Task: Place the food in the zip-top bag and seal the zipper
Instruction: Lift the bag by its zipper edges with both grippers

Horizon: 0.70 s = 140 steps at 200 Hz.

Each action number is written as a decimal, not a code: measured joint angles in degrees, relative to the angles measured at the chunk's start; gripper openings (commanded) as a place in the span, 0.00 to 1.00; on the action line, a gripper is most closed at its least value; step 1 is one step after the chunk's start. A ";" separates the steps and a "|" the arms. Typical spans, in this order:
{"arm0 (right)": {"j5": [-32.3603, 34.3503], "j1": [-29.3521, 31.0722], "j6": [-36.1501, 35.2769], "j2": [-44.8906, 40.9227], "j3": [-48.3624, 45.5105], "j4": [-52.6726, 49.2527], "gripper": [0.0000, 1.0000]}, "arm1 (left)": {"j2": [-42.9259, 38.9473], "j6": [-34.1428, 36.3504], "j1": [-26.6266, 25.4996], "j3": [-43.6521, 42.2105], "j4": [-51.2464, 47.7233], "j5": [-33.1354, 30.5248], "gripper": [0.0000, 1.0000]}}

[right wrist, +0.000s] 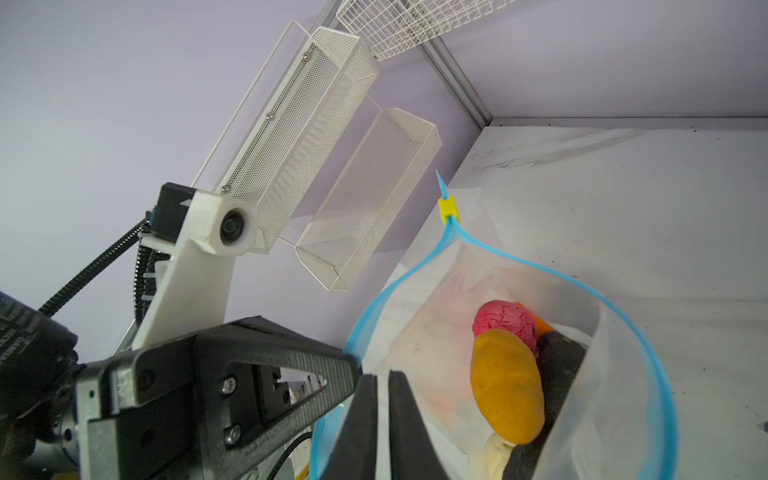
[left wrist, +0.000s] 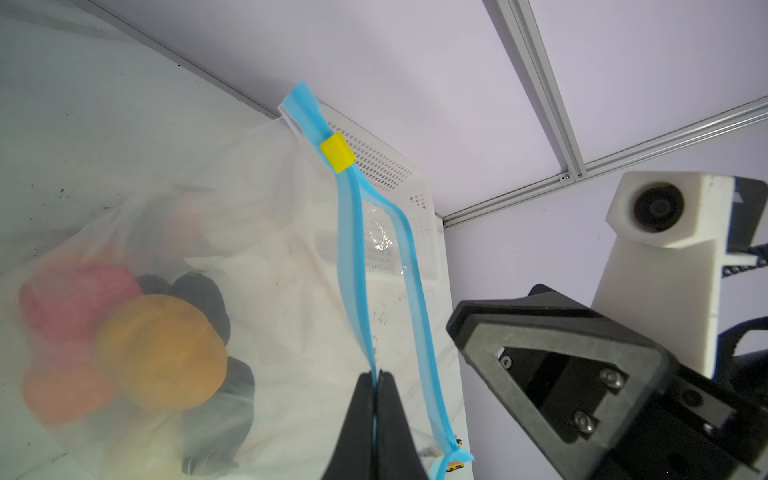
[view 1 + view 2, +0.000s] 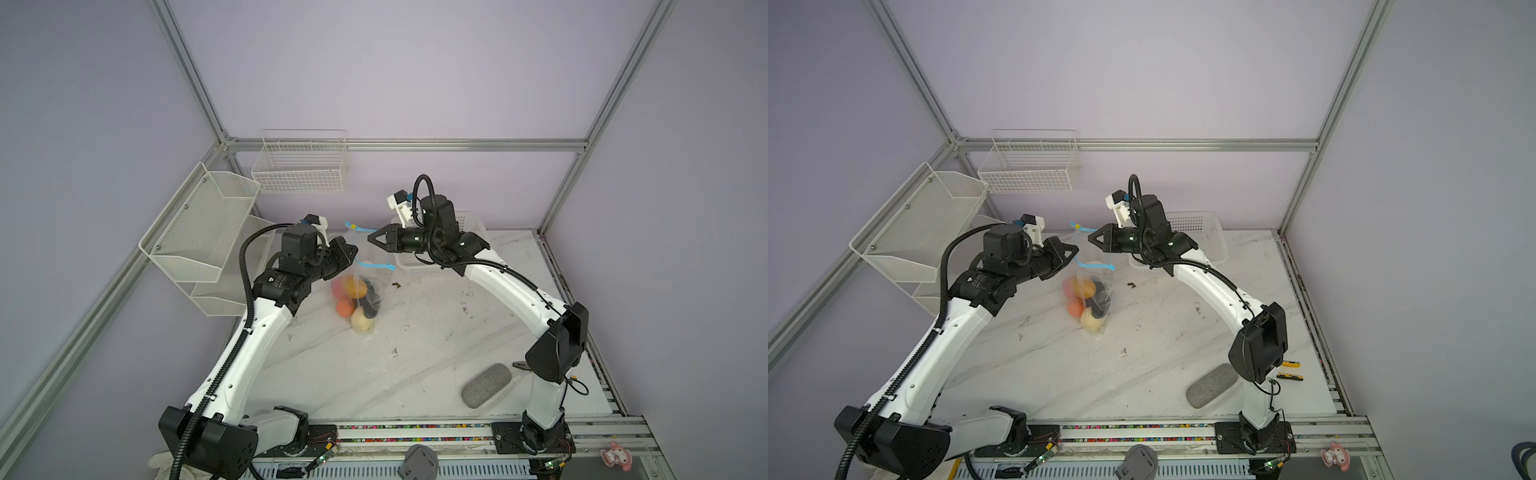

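Note:
The zip-top bag point(image 3: 371, 277) hangs upright over the marble table, clear in both top views. The food point(image 3: 353, 297) lies bunched at its bottom: pink point(image 1: 503, 320), yellow-brown point(image 1: 507, 386), orange point(image 2: 62, 395) and black pieces. The zipper point(image 2: 351, 249) is parted into two blue lips below its yellow tab point(image 2: 336, 151). My left gripper point(image 2: 377, 374) is shut on one lip. My right gripper point(image 1: 382, 376) sits just above the bag mouth with a narrow gap between its fingers and nothing in it. The two gripper tips point(image 3: 356, 253) point(image 3: 370, 239) almost meet.
A white perforated basket point(image 3: 469, 222) stands behind the right arm. A grey oval pad point(image 3: 486, 384) lies at the front right. White mesh shelves point(image 3: 199, 232) and a wire basket point(image 3: 299, 166) hang on the left and back walls. Yellow-handled pliers point(image 3: 1289, 365) lie near the right arm's elbow.

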 measured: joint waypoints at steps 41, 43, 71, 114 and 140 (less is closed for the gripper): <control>-0.79 0.02 0.00 0.85 -0.24 1.44 0.18 | 0.02 0.07 0.00 -0.13 0.44 -1.05 0.00; -0.79 0.02 0.00 0.87 -0.24 1.46 0.20 | 0.00 0.07 0.00 -0.13 0.46 -1.07 0.00; 0.70 0.02 -1.51 1.38 0.50 0.28 0.37 | 0.02 0.07 0.00 -0.48 1.25 -1.22 0.00; 9.42 0.13 -4.85 -9.77 -12.90 3.98 0.61 | -0.02 0.07 0.00 -2.49 3.39 -1.42 0.00; 14.45 1.66 -8.55 -23.69 -30.40 14.25 0.75 | -0.02 0.04 0.00 -3.80 4.50 -1.38 0.00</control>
